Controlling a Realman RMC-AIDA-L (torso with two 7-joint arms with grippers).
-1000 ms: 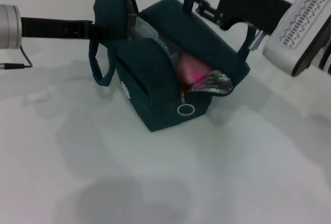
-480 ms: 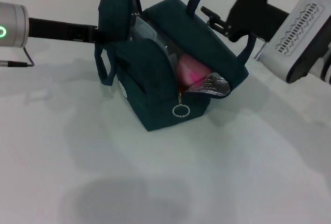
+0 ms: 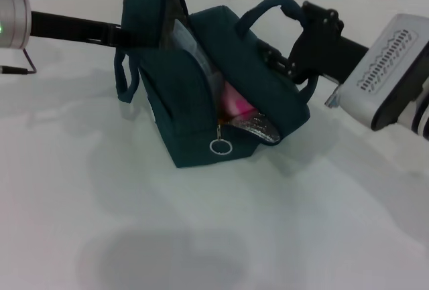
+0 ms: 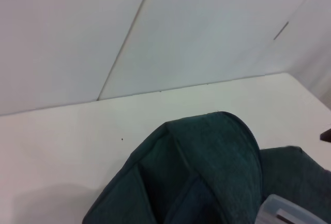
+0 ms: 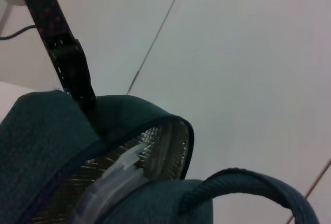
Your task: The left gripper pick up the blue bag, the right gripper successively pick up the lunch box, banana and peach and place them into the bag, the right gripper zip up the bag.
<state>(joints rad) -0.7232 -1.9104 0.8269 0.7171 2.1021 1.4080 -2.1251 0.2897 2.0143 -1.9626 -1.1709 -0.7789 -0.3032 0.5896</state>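
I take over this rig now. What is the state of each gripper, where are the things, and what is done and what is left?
Left gripper: at the far left edge of the blue bag, by the raised flap; whether it grips is hidden.
Right gripper: against the bag's far right side by a loop handle; fingers hidden.
Bag rests tilted on the white table, mouth gaping.
Lunch box and peach are inside. Banana not visible.
Left: zip it; the ring zip pull hangs at the near end.
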